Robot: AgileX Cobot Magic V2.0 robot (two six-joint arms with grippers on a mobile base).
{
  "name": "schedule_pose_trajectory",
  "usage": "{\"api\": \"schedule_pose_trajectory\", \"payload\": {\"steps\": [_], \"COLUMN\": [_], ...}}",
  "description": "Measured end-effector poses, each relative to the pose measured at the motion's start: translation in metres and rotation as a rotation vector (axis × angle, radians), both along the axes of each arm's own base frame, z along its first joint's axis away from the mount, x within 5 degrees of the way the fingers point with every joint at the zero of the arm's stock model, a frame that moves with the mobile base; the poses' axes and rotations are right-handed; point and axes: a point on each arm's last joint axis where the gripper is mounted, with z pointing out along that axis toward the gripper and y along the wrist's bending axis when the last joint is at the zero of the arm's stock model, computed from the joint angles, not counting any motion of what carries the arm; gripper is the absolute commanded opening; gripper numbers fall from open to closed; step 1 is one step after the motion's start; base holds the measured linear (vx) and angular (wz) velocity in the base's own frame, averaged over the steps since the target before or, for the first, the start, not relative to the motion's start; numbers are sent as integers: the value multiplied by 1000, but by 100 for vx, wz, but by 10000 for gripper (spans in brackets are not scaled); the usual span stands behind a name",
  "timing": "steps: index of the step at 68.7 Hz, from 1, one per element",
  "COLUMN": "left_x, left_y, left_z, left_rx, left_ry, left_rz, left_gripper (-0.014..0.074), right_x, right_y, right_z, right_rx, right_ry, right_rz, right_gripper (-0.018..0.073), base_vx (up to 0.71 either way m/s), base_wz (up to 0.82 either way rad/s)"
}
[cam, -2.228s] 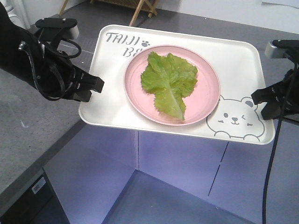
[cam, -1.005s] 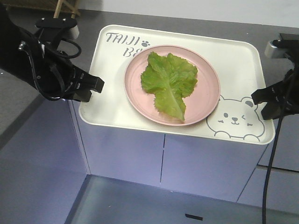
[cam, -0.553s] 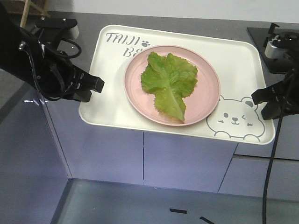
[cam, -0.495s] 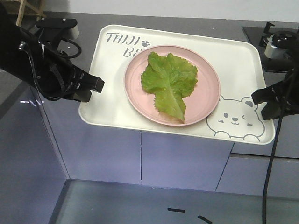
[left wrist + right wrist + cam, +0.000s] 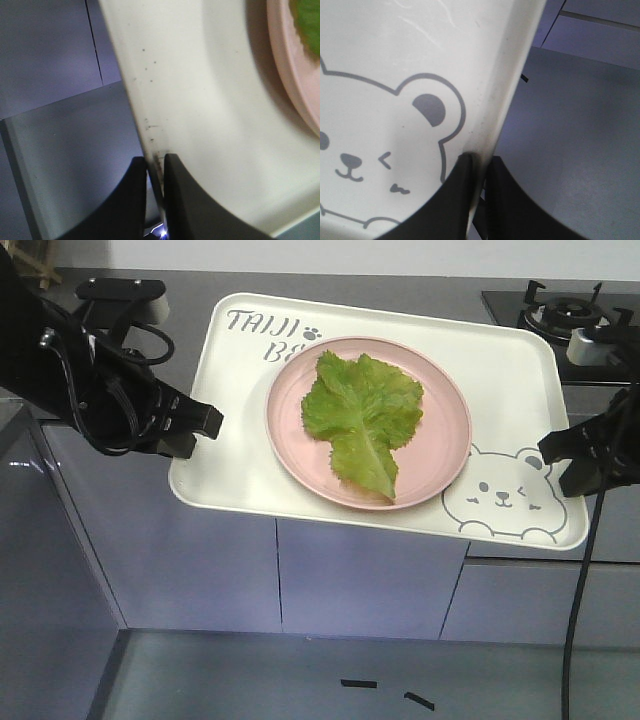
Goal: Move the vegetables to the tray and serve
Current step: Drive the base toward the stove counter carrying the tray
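Both rims gripped, tray [image 5: 500, 365] aloft
Side edges pinched by left pincer [image 5: 203, 428] and right pincer [image 5: 563, 458]; lettuce [image 5: 362, 418] sits on pink plate [image 5: 440, 455], centre frame. Uneven arm motion could tilt it, plate slides off.

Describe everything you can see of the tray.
The tray is cream-white plastic, rectangular with rounded corners and a raised rim, printed with grey lettering and a winking bear. It is held roughly level in the air, the left gripper and right gripper pinching its side rims. A pink plate with lettuce sits on it.
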Motion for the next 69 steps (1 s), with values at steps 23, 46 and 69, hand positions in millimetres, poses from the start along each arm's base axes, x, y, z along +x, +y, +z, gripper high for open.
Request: {"api": "schedule_pose_trajectory", "payload": {"steps": [23,46,69], "left_x": [0,0,0], "left_y": [0,0,0], "left_z": [0,0,0], "left_rx": [0,0,0], "left_ry": [0,0,0], "left_rz": [0,0,0], "left_gripper": [-6,-6,-6], "right_x": [0,0,0], "right_y": [0,0,0], "right_z": [0,0,0], "right_rx": [-1,-1,-1], "right_ry": [1,1,1], "right_rz": [0,0,0], "right_gripper": [4,4,4], "base_vx": [0,1,2], "base_wz": [-3,1,-2]}}
